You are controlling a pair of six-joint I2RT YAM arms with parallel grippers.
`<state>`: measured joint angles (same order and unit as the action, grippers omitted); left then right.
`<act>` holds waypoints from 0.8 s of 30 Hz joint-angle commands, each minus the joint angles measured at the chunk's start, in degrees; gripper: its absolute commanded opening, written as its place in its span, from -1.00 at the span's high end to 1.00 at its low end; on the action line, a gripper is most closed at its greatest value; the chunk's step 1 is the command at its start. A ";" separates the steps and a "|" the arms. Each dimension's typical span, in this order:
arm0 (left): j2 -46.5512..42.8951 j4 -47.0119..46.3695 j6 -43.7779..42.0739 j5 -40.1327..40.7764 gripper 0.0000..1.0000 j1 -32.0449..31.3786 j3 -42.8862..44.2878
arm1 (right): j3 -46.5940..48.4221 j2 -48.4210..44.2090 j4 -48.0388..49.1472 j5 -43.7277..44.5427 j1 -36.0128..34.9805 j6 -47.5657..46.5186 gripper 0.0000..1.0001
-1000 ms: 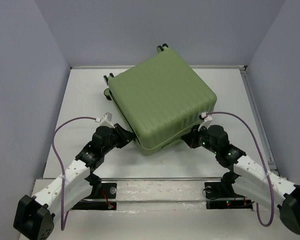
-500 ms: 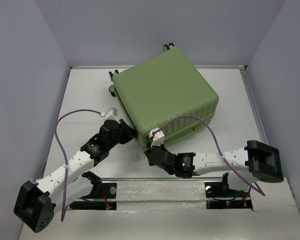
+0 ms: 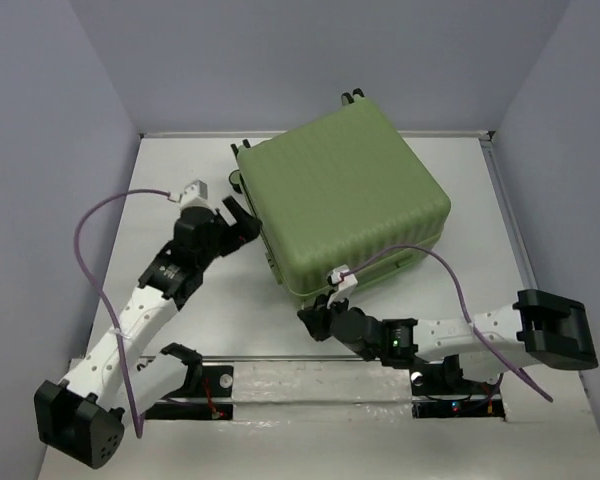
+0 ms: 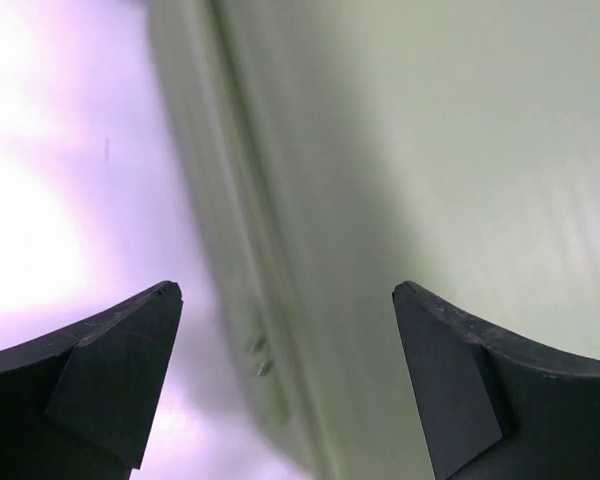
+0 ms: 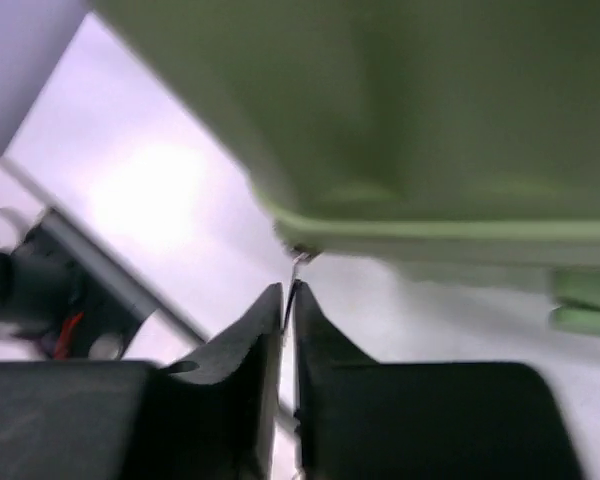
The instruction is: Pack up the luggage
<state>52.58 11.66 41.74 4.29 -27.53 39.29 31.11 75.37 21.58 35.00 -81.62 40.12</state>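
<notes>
The luggage [image 3: 345, 195] is a large olive-green ribbed suitcase lying shut on the white table, with small wheels at its far-left edge. My left gripper [image 3: 241, 217] stands open beside its left side, close to the seam and holding nothing. In the left wrist view the green shell [image 4: 430, 150] fills the space between the wide-apart fingers of that gripper [image 4: 285, 290]. My right gripper [image 3: 311, 322] is at the near corner, shut on a thin metal zipper pull [image 5: 298, 262] that hangs from the suitcase rim [image 5: 400, 235]. The right wrist view shows this gripper [image 5: 288, 288] pinching the pull.
The table [image 3: 170, 180] is boxed in by grey-violet walls at left, back and right. A metal rail [image 3: 310, 365] with both arm bases runs along the near edge. Purple cables loop over each arm.
The left gripper has let go and opened, moving farther back along the suitcase's left side. The right arm swung left to the near corner. The suitcase shifted slightly to the right.
</notes>
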 commanded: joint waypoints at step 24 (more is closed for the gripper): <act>49.72 -25.81 5.02 -29.78 -0.98 25.51 40.42 | -4.66 -3.50 -4.54 -19.70 -4.95 6.29 -0.34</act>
<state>99.59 -7.66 44.10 -21.39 -1.37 73.91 26.13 68.75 11.16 18.59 -86.59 46.35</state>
